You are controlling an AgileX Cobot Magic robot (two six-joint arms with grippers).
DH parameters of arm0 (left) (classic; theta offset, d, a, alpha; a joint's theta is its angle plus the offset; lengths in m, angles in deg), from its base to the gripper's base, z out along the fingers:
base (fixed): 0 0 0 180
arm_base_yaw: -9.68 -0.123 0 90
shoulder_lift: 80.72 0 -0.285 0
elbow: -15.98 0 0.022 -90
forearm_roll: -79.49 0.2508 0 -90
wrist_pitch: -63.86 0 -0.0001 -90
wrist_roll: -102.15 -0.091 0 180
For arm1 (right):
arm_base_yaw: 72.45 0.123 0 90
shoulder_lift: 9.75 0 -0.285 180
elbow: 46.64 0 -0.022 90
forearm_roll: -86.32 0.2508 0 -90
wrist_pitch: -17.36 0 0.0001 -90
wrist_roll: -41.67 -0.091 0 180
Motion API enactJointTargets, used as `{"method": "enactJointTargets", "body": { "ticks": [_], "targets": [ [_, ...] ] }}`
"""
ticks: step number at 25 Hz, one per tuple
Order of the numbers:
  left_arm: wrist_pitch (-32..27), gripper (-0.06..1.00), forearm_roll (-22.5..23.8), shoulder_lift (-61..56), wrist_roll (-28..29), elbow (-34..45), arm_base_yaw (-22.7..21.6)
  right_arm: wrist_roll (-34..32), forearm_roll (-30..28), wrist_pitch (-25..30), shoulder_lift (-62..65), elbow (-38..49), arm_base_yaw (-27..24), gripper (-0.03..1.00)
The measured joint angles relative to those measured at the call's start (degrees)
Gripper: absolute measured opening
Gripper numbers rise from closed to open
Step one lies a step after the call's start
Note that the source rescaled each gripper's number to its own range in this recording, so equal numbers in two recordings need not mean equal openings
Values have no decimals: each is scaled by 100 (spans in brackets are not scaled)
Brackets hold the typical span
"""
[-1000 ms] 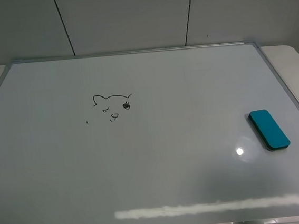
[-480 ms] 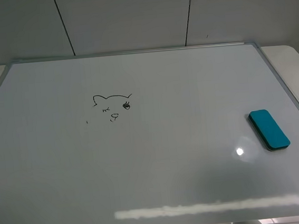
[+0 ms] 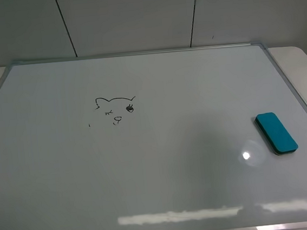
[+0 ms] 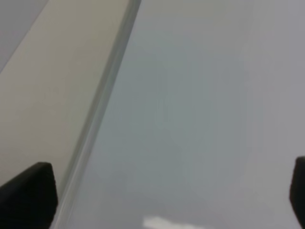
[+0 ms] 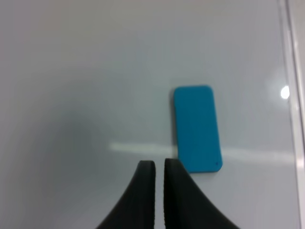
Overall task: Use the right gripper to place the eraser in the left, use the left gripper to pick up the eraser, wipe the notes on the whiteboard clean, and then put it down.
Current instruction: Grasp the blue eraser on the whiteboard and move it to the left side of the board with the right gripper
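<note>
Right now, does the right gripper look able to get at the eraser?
Probably yes. The eraser lies flat and alone on the whiteboard, just ahead of the right gripper. Its jaws stand nearly closed, so they must open first.

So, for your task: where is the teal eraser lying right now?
In the exterior high view the eraser lies flat on the whiteboard, close to its right frame edge, well to the right of the notes.

No text, label, brand or number can be read in any view. The only marks are the notes on the whiteboard, left of centre in the high view. They form a cat-like face doodle with no letters.
</note>
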Motion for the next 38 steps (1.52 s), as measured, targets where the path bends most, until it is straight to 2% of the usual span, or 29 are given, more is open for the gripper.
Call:
{"method": "enactJointTargets", "body": {
  "ticks": [3, 8, 14, 15, 20, 31, 38],
  "targets": [
    [0, 98, 0, 0, 5, 0, 0, 158, 180, -42, -916, 0, 0, 0],
    [0, 98, 0, 0, 5, 0, 0, 269, 183, -456, -2070, 0, 0, 0],
    [0, 98, 0, 0, 5, 0, 0, 251, -343, -934, -3014, 0, 0, 0],
    [0, 98, 0, 0, 5, 0, 0, 208, -533, -1187, -3271, 0, 0, 0],
    [0, 98, 0, 0, 5, 0, 0, 190, -726, -1854, -4004, -4, 0, 0],
    [0, 98, 0, 0, 6, 0, 0, 196, -891, -2873, -5255, -4, 0, 0],
    [0, 98, 0, 0, 6, 0, 0, 284, -891, -3119, -5778, -6, 0, 0]
  ]
}}
